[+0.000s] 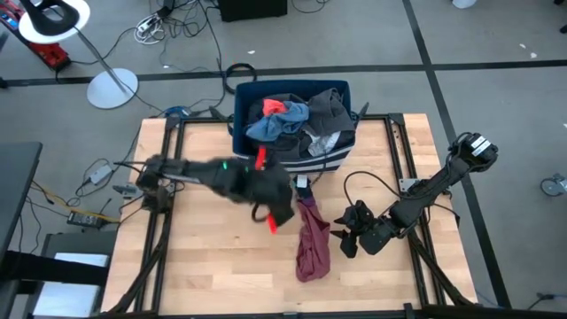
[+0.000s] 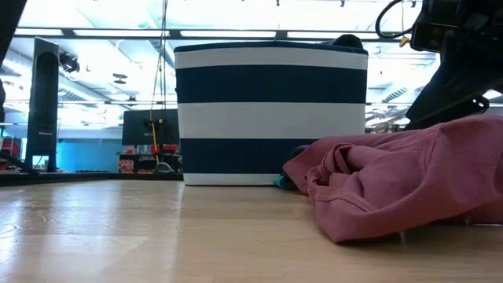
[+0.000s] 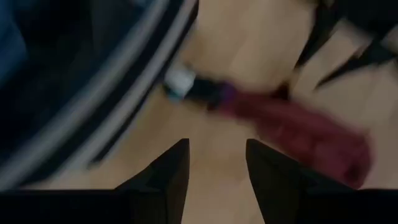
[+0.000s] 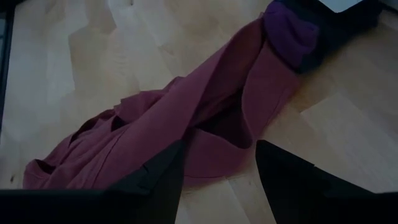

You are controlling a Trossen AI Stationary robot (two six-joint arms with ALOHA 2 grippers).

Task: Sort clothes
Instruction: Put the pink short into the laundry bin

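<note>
- Your right tool (image 4: 217, 171), fingers parted and empty, hovers beside the maroon garment (image 1: 312, 244); lower onto a thick fold.
- Keep your left tool (image 3: 216, 168), also parted and empty, clear of the striped bin (image 1: 341, 159).

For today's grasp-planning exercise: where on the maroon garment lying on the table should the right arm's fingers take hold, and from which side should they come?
Probably the raised fold near the middle of the maroon garment, taken from above. It lies in a flat, long strip on the table, so only its bunched ridges give the fingers something to pinch. The right gripper is open and already aimed at that fold.
</note>
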